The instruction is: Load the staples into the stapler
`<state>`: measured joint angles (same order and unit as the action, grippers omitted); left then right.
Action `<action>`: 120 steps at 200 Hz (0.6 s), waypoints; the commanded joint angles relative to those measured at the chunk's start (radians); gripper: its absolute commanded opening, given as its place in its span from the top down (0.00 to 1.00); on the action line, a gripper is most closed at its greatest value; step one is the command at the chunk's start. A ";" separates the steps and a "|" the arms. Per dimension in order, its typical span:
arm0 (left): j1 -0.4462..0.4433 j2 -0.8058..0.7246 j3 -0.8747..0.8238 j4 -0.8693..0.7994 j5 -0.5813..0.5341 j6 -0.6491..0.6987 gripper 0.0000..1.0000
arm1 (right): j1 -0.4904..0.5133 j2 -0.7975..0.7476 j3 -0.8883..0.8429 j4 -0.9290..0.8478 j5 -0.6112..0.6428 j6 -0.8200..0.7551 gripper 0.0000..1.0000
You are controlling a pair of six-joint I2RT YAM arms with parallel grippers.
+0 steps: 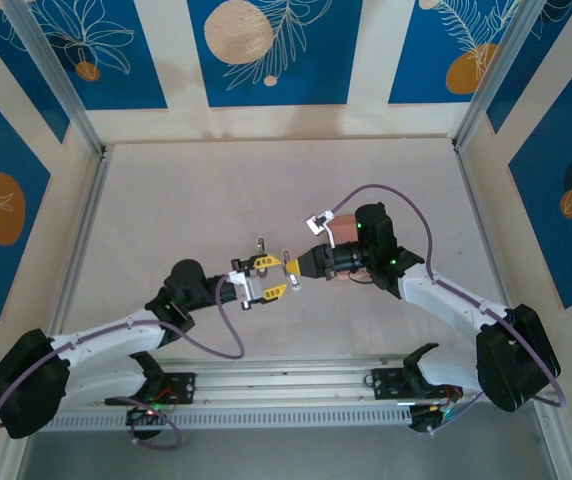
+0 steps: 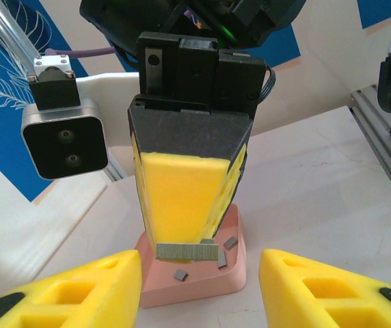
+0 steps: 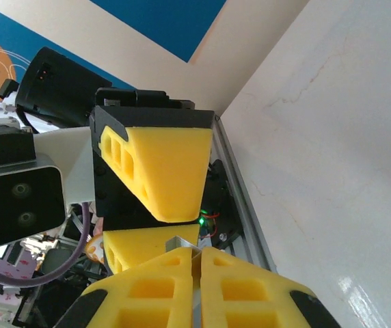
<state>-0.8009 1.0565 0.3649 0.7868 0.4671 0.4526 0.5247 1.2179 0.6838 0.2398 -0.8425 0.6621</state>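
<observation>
A long grey strip of staples [image 2: 187,251] is clamped between the shut yellow fingers of my right gripper [image 2: 185,240], held crosswise well above the table, to the left of the pink tray [image 2: 202,285]. Three small loose staple pieces [image 2: 180,275] lie in that tray. My left gripper [image 2: 201,265] is open, one yellow finger on either side of the strip and touching nothing. In the right wrist view my right gripper [image 3: 197,254] pinches the strip [image 3: 180,243], whose end pokes out between the left gripper's two fingers [image 3: 168,171]. From above, both grippers [image 1: 269,277] [image 1: 293,266] meet at mid-table. The stapler is on the table beneath them.
The pink tray [image 1: 340,228] lies mostly under my right wrist in the top view. An aluminium rail [image 1: 296,365] runs along the near edge by the arm bases. Blue patterned walls [image 1: 266,50] enclose the pale table on three sides.
</observation>
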 commanded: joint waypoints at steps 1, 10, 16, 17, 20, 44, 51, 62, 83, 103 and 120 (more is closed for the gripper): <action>-0.008 0.018 -0.001 0.085 0.020 0.023 0.51 | 0.009 -0.008 -0.009 0.019 -0.034 0.011 0.91; -0.008 0.026 0.001 0.099 0.023 0.023 0.51 | 0.010 -0.006 -0.006 0.022 -0.036 0.013 0.91; -0.008 0.031 0.003 0.104 0.026 0.023 0.52 | 0.012 -0.005 -0.007 0.024 -0.036 0.014 0.91; -0.008 0.032 0.003 0.105 0.026 0.023 0.52 | 0.012 -0.004 -0.006 0.025 -0.035 0.014 0.91; -0.008 0.033 0.003 0.107 0.026 0.023 0.52 | 0.013 -0.003 -0.007 0.027 -0.036 0.014 0.91; -0.008 0.048 0.007 0.122 0.034 0.030 0.56 | 0.018 0.002 -0.008 0.040 -0.039 0.019 0.91; -0.008 0.052 0.009 0.124 0.038 0.031 0.57 | 0.020 0.002 -0.010 0.043 -0.042 0.022 0.91; -0.008 0.056 0.010 0.126 0.041 0.035 0.59 | 0.020 0.005 -0.010 0.046 -0.042 0.024 0.91; -0.008 0.059 0.007 0.139 0.042 0.038 0.60 | 0.023 0.008 -0.009 0.047 -0.046 0.023 0.91; -0.008 0.060 0.008 0.145 0.039 0.041 0.60 | 0.028 0.013 -0.009 0.049 -0.052 0.024 0.91; -0.007 0.061 0.008 0.150 0.041 0.045 0.63 | 0.028 0.015 -0.008 0.049 -0.052 0.024 0.91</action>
<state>-0.8009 1.1141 0.3653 0.8860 0.4763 0.4755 0.5442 1.2221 0.6838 0.2779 -0.8639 0.6792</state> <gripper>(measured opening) 0.383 0.093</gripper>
